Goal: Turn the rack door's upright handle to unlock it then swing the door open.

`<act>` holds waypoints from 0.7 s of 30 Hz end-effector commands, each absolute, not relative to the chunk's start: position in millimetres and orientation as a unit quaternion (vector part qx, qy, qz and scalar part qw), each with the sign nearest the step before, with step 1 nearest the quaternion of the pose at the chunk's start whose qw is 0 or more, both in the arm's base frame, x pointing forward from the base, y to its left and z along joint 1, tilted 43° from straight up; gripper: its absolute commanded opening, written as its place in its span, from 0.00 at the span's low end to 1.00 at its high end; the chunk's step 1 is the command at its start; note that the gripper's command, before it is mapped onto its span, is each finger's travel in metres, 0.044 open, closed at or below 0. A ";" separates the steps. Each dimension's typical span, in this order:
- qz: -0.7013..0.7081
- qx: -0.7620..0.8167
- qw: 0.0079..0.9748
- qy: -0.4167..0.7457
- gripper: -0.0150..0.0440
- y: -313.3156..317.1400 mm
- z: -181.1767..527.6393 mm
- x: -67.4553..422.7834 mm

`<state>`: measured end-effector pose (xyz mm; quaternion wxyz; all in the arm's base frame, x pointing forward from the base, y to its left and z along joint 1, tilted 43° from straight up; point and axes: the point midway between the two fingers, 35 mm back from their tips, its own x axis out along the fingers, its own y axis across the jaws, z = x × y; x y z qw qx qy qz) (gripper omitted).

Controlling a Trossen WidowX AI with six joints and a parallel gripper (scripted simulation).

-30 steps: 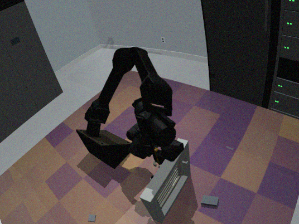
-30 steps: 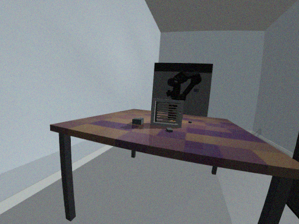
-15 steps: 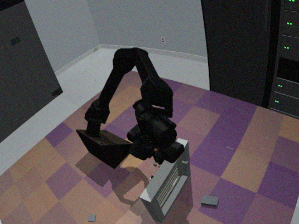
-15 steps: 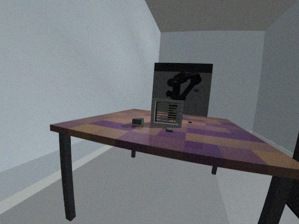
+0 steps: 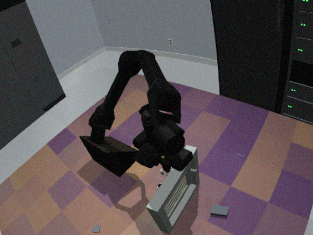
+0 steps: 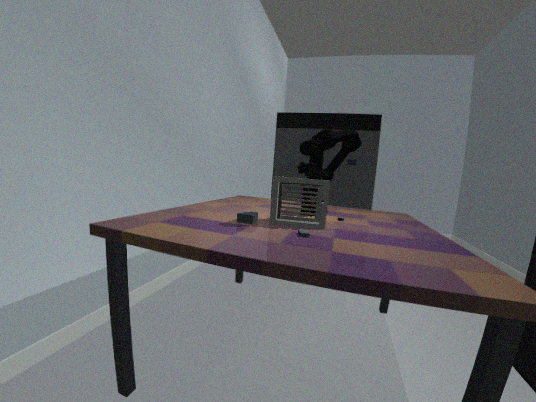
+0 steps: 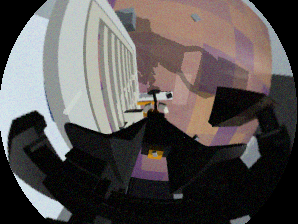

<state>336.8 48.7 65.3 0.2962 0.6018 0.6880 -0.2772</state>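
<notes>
The tool [image 5: 163,159] [image 7: 154,121] is pinching the upright handle [image 7: 156,154], whose orange bit shows in the wrist view. From above, the grey rack frame [image 5: 159,197] [image 6: 274,205] [image 7: 93,65] stands close by at 5 o'clock. The outside view shows its slats face-on but hides the handle. From above, the black wedge-shaped stand [image 5: 115,158] [image 7: 235,107] is at 9 o'clock, the flat grey box [image 5: 219,210] past the frame between 4 and 5, and the little grey tile [image 5: 96,228] between 7 and 8.
</notes>
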 end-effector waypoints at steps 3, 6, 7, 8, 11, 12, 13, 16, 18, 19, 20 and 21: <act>-0.278 0.602 0.296 0.688 0.30 48.7 65.3 336.9; -0.278 0.602 0.296 0.688 0.27 48.7 65.3 336.9; -0.278 0.602 0.296 0.688 0.27 48.7 65.3 336.9; -0.278 0.602 0.296 0.688 0.27 48.7 65.3 336.9; -0.268 0.598 0.304 0.692 0.27 48.1 64.9 335.9; -0.261 0.595 0.310 0.694 0.27 47.6 64.6 335.3; -0.255 0.592 0.316 0.697 0.27 47.2 64.3 334.6; -0.234 0.582 0.333 0.704 0.27 45.8 63.4 332.5; -0.220 0.575 0.344 0.708 0.27 44.9 62.8 331.1; -0.214 0.572 0.350 0.710 0.27 44.5 62.5 330.3; -0.207 0.569 0.355 0.712 0.27 44.0 62.2 329.6; -0.200 0.565 0.361 0.714 0.27 43.5 61.8 328.8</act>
